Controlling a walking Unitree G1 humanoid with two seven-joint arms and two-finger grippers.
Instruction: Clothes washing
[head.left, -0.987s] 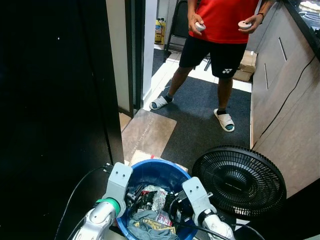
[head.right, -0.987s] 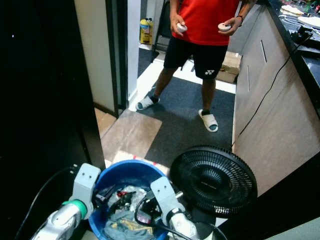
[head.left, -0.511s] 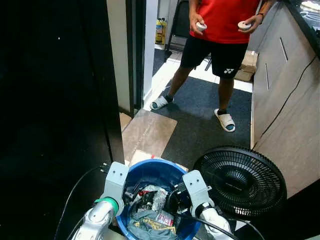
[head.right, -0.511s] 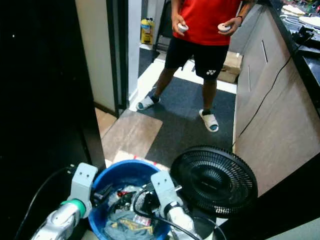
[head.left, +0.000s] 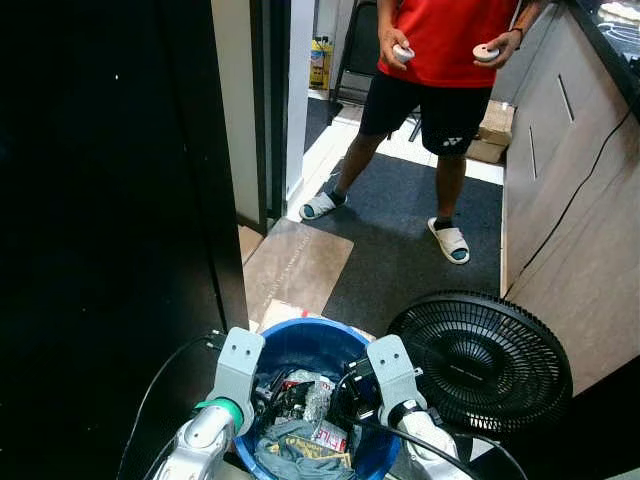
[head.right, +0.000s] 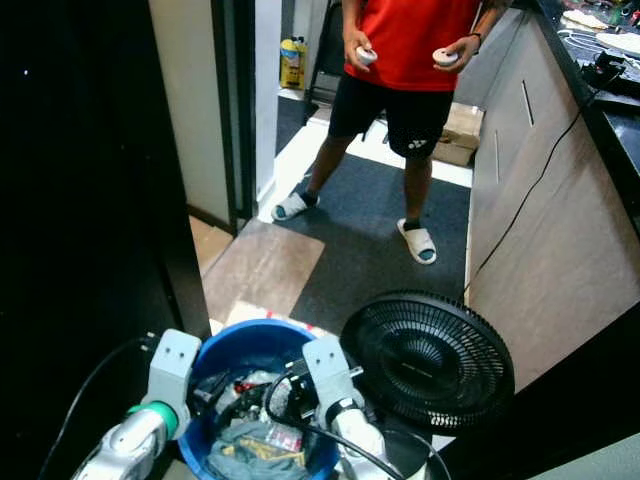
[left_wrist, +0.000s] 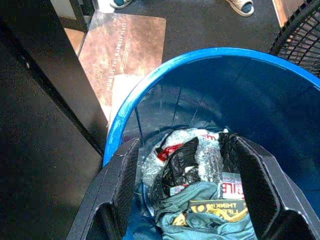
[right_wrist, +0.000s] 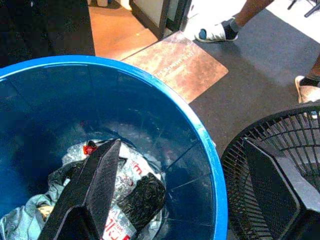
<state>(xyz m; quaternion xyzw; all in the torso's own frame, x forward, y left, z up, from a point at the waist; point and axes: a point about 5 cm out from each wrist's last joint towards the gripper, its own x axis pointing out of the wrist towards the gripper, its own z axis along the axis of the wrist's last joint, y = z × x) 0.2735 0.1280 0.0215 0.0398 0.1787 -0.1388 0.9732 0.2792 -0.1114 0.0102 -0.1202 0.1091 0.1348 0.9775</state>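
A blue bucket (head.left: 300, 330) stands on the floor just below me, holding a heap of clothes (head.left: 300, 435): a grey-green garment, black fabric and printed white pieces. My left gripper (left_wrist: 187, 190) is open at the bucket's left rim, one finger (left_wrist: 115, 200) by the rim and the other over the clothes (left_wrist: 195, 170). My right gripper (right_wrist: 185, 195) is open across the right rim (right_wrist: 200, 135), with one finger (right_wrist: 92, 195) inside the bucket and the other (right_wrist: 280, 195) outside, above the fan. Neither holds anything.
A black floor fan (head.left: 480, 365) lies right beside the bucket. A dark panel (head.left: 100, 250) walls off the left; grey cabinets (head.left: 570, 200) run along the right. A person (head.left: 440, 60) holding controllers stands ahead on the dark carpet, beyond a brown mat (head.left: 298, 265).
My right arm has shifted slightly forward along the bucket's right rim. The left arm and the clothes stay about where they were.
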